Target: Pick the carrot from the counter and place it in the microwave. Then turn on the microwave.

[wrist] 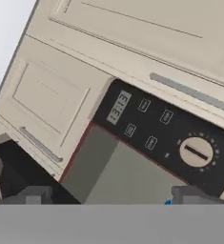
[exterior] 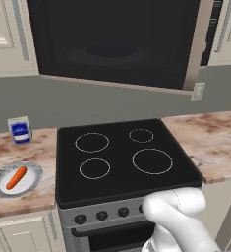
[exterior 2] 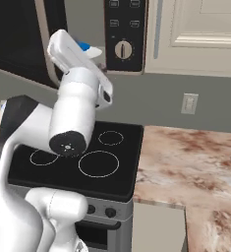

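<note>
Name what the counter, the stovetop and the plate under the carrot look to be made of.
Counter: polished stone, likely marble, going by the pinkish-brown veining. Stovetop: smooth black glass or ceramic, flat with printed white burner rings. Plate under the carrot: probably glazed ceramic, pale with a patterned rim; the render leaves it open.

The microwave door hangs open — its dark mouth is unblocked. Below, the stove top lies bare — the counter beside it does not.
</note>
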Motion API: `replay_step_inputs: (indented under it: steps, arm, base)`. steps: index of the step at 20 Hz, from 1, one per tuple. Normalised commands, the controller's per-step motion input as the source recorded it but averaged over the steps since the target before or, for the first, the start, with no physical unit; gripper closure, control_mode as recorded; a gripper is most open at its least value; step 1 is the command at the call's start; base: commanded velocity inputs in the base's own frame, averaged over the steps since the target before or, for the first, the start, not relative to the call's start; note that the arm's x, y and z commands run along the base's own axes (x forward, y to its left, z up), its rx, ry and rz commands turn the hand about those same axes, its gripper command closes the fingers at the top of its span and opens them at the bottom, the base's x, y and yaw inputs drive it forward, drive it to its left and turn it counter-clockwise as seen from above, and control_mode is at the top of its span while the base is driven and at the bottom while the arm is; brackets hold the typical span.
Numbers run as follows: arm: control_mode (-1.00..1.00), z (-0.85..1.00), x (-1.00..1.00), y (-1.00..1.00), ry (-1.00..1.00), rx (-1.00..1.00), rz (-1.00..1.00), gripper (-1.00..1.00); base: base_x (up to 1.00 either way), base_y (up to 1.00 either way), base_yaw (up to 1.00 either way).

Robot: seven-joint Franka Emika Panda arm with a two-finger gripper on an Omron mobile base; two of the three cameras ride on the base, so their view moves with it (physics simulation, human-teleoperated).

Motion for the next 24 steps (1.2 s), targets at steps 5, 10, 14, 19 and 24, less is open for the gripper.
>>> replay_step_inputs:
  steps: [5,10,14,19,24]
  arm:
    - [-1.0,-0.06,0.29,0.0,0.08,0.2,0.35,-1.0]
    - [-1.0,-0.23,0.2,0.02,0.08,0.13,0.32,-1.0]
    - [-1.0,-0.34,0.22,0.12,0.06,0.05,0.29,-1.0]
    - [-1.0,-0.17,0.23,0.32,0.01,0.01,0.25,-1.0]
    - [-1.0,-0.18,0.3,0.43,0.0,0.0,0.23,-1.0]
  base:
    - [0.0,0.0,0.0]
    - [0.0,0.0,0.0]
    - [0.0,0.0,0.0]
    - [0.0,0.0,0.0]
    - [0.0,0.0,0.0]
